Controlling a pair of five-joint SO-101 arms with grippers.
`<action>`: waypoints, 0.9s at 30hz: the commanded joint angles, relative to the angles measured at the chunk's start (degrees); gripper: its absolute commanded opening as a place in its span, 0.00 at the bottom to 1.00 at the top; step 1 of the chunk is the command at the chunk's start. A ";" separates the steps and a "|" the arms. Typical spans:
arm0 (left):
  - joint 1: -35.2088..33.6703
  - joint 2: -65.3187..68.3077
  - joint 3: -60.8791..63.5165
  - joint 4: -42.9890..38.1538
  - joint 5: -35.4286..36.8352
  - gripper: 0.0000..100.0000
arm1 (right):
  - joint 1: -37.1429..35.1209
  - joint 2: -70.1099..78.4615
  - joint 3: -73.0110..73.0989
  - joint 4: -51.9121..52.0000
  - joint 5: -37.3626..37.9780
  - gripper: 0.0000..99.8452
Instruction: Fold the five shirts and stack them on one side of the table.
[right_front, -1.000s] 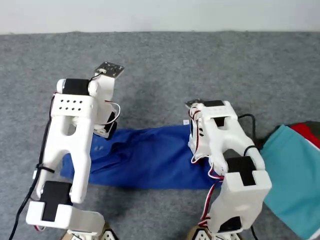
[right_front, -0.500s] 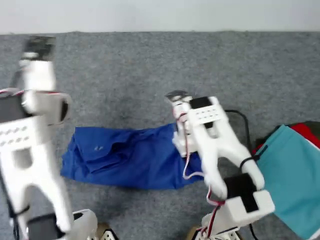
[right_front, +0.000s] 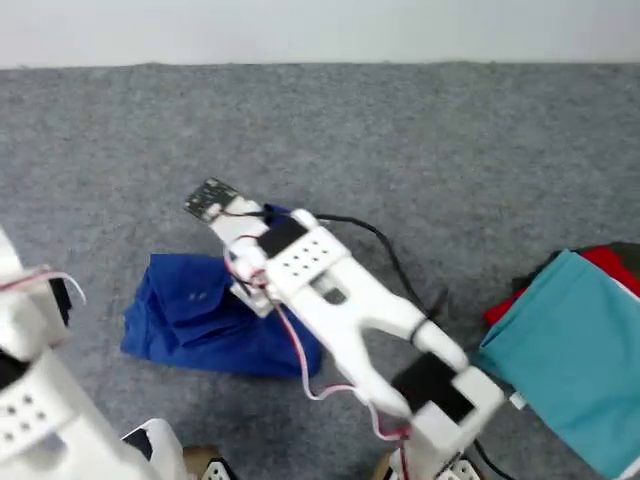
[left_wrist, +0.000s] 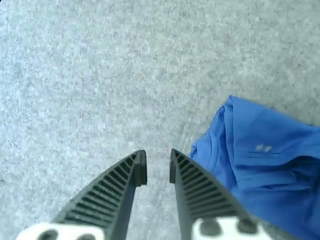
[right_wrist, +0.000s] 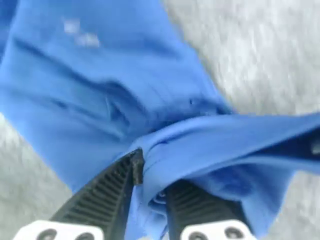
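Nearest to the robot side, the left arm (right_front: 30, 420) stands to the left of the blue shirt (right_front: 190, 320). The left end effector (left_wrist: 157, 167) hangs above the grey bench (right_front: 420, 150), just beside one edge of the blue shirt. Its two ribbed fingers are almost together, with a narrow gap between them, and nothing is held there.

The right arm (right_front: 340, 305) lies across the blue shirt, covering one end of it. The right end effector (right_wrist: 152, 172) is closed on this shirt – a thick fold of the blue cloth passes between its fingers and rises from the rest. The blue shirt itself is bunched and partly doubled over, resting on the bench.

Well apart from the blue shirt, on the side of the right arm, lies a teal shirt (right_front: 570, 370). A red shirt (right_front: 612, 262) shows at its far edge – touching it, partly underneath.
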 joint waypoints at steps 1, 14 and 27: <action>0.79 -6.59 4.00 -2.90 -0.44 0.09 | -3.56 8.04 -13.71 0.66 -0.79 0.01; 0.79 -11.34 8.13 -5.27 -0.18 0.09 | -11.21 38.81 -58.11 15.96 -0.88 0.01; -5.27 -11.34 8.04 -6.95 2.11 0.09 | -15.69 48.40 -84.84 31.60 -0.35 0.43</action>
